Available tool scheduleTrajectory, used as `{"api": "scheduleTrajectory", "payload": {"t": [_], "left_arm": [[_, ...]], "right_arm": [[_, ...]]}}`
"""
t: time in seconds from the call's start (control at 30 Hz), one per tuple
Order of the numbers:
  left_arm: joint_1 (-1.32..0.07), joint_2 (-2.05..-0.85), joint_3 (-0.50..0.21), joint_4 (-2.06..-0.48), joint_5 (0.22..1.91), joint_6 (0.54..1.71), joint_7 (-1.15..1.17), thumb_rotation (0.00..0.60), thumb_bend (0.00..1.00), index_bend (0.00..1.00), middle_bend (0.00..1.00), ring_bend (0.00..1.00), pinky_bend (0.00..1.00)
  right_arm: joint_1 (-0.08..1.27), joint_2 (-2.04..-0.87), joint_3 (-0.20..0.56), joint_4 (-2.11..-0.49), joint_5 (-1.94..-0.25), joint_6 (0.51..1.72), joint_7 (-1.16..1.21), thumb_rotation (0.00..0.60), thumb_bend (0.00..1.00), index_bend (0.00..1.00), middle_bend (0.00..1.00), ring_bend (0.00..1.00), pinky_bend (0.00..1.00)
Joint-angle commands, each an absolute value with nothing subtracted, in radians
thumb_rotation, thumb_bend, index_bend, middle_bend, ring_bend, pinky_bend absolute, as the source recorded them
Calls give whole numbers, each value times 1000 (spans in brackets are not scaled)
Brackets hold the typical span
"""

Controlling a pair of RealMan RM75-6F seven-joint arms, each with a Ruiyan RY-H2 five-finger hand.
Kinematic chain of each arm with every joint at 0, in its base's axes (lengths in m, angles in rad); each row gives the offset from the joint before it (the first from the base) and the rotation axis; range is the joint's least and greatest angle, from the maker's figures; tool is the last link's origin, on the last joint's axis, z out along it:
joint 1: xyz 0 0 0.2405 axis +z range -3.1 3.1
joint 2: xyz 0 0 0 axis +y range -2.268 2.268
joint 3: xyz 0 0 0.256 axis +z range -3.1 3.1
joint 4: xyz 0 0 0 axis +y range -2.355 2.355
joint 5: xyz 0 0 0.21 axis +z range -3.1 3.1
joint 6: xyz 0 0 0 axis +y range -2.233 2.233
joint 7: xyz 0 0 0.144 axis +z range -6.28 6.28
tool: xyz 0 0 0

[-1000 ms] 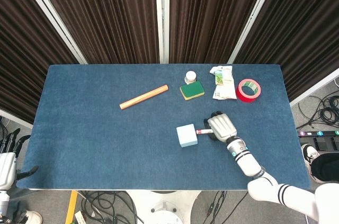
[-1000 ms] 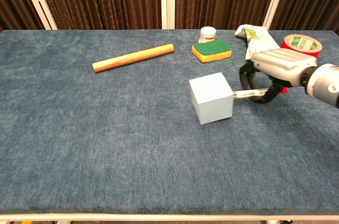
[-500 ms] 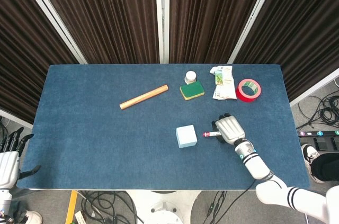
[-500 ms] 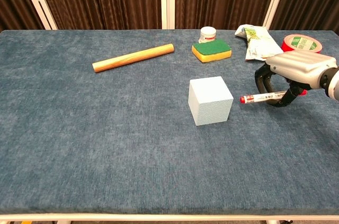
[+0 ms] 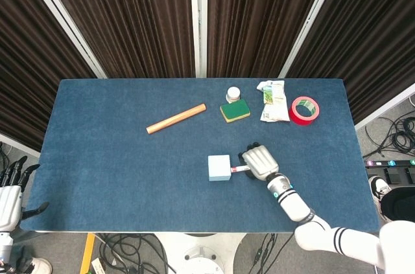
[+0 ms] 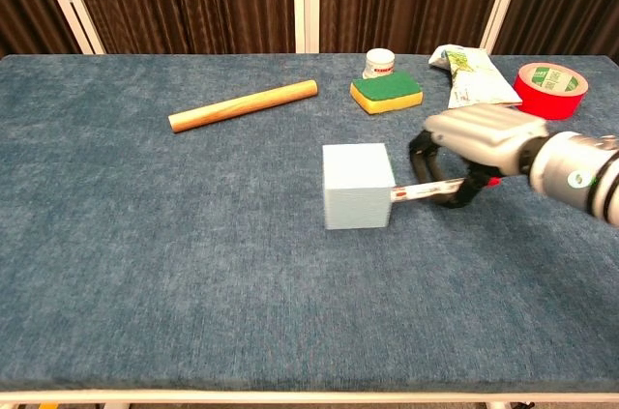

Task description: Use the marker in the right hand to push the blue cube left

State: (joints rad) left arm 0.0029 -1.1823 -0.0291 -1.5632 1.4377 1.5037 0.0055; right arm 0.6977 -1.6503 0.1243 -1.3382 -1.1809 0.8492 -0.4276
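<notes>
Pushed toward nine o'clock, the cube (image 6: 357, 186) slides as my right robot hand (image 6: 466, 146), gripping the marker (image 6: 422, 190), presses on; more travel remains.

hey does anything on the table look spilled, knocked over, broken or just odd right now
Nothing stands out. The blue cube sits flat, with the marker in the right robot hand against its right face. The wooden dowel, sponge, small jar, packet and red tape roll lie intact, nothing spilled.

Bare cloth left of blue cube (image 5: 220, 168)
</notes>
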Motion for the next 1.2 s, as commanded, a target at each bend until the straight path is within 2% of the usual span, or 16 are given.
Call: {"api": "scheduleTrajectory", "payload": {"t": [0.03, 0.43, 0.87, 1.2], "left_arm": [[5, -1182, -28, -1561, 1439, 1505, 1, 600, 46, 235, 144, 64, 121], [6, -1183, -27, -1554, 1442, 1506, -6, 600, 46, 235, 144, 64, 121], [-2, -1187, -29, -1557, 1458, 1506, -2, 600, 46, 235, 144, 64, 121], [4, -1182, -27, -1556, 1450, 1509, -4, 600, 46, 235, 144, 64, 121]], "right_arm": [[721, -1687, 140, -1360, -1142, 851, -477, 600, 332, 588, 565, 311, 247], [808, -1776, 190, -1409, -996, 872, -648, 600, 334, 588, 565, 312, 242], [779, -1663, 138, -1458, -941, 913, -671, 600, 334, 588, 564, 312, 238], [843, -1752, 170, -1403, -899, 900, -695, 600, 333, 591, 564, 312, 236]]}}
